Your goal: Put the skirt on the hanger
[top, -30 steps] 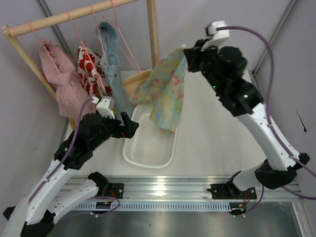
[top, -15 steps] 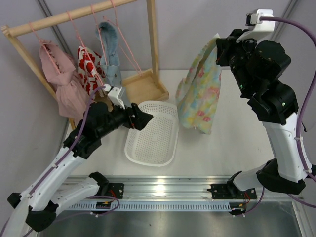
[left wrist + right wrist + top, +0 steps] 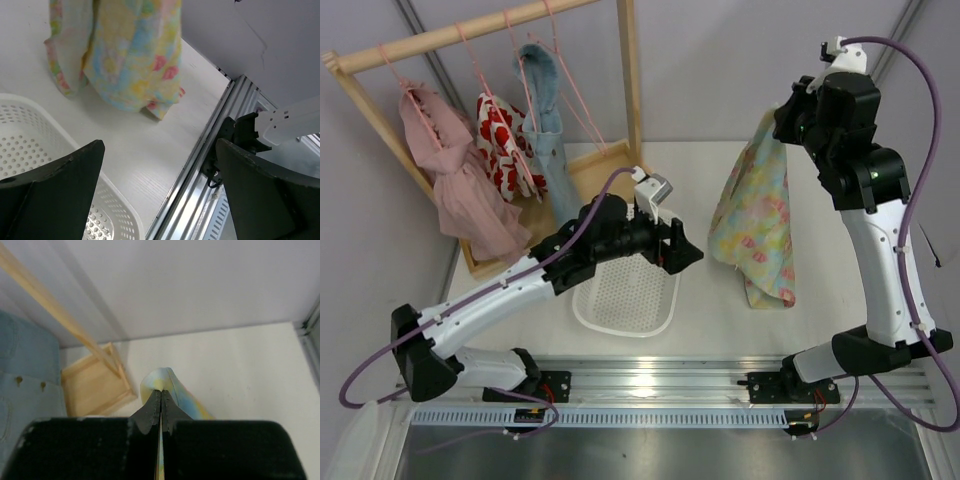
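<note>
Top external: skirt (image 3: pixel 757 215) hangs bunched, pale yellow-turquoise, pink-flowered.

The left arm (image 3: pixel 488 296) and right arm (image 3: pixel 882 250) share white links, black joint housings and looping purple cables.

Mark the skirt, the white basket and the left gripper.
skirt (image 3: pixel 757 210), top external view, middle of the hanging cloth.
white basket (image 3: pixel 620 300), top external view, bare perforated floor.
left gripper (image 3: pixel 159 147), left wrist view, gap midway between its open fingers.
</note>
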`<state>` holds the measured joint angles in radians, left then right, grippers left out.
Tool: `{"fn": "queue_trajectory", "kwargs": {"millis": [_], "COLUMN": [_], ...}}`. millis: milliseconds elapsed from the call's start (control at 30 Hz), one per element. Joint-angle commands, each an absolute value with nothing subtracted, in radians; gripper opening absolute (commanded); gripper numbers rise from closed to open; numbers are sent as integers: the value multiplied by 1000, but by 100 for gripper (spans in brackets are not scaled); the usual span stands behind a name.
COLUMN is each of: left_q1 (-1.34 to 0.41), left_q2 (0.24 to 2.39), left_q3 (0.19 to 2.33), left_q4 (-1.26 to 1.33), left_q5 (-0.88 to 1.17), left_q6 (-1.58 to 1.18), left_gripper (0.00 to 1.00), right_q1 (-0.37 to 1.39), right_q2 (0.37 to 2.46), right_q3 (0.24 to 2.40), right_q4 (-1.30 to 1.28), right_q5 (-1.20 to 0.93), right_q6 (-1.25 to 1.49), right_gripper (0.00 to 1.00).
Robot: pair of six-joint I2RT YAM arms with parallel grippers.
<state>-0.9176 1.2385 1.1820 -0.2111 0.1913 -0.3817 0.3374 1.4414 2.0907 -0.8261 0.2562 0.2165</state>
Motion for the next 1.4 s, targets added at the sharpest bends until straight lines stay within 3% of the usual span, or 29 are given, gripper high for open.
{"fn": "queue_trajectory", "kwargs": {"millis": [0, 367, 767, 933, 967, 1067, 1200, 1233, 1267, 1367], "left_q1": [-943, -960, -934, -920, -920, -920, -920, -920, -920, -916], "left_q2": [1290, 1683, 1721, 1767, 1778, 1793, 1749, 1734, 1702, 1614], "left_q3": [1241, 1466, 1404, 1402, 1416, 1430, 1408, 1410, 1413, 1410], "left_q4": [-66, -23, 72, 123, 117, 94, 71, 54, 32, -67], "left_q5": [197, 60, 52, 204, 221, 274, 252, 230, 160, 109], "left_q6": [-328, -60, 133, 80, 66, 38, -30, -43, -81, -120], "left_gripper": [99, 99, 98, 84, 73, 51, 34, 25, 0, 0], "right_q1": [324, 319, 291, 287, 285, 279, 255, 252, 242, 221], "right_q2": [1396, 1350, 1327, 1327, 1328, 1333, 1350, 1354, 1364, 1373], "right_q3": [2053, 2062, 2062, 2052, 2052, 2052, 2049, 2048, 2040, 2023], "right_q4": [-781, -793, -821, -798, -798, -801, -808, -811, -811, -799], "right_q5": [92, 60, 12, -18, -14, -2, 57, 70, 81, 127], "right_q6": [276, 270, 275, 293, 295, 295, 298, 298, 296, 299], "right_gripper": [0, 0, 0, 0, 0, 0, 0, 0, 0, 0]}}
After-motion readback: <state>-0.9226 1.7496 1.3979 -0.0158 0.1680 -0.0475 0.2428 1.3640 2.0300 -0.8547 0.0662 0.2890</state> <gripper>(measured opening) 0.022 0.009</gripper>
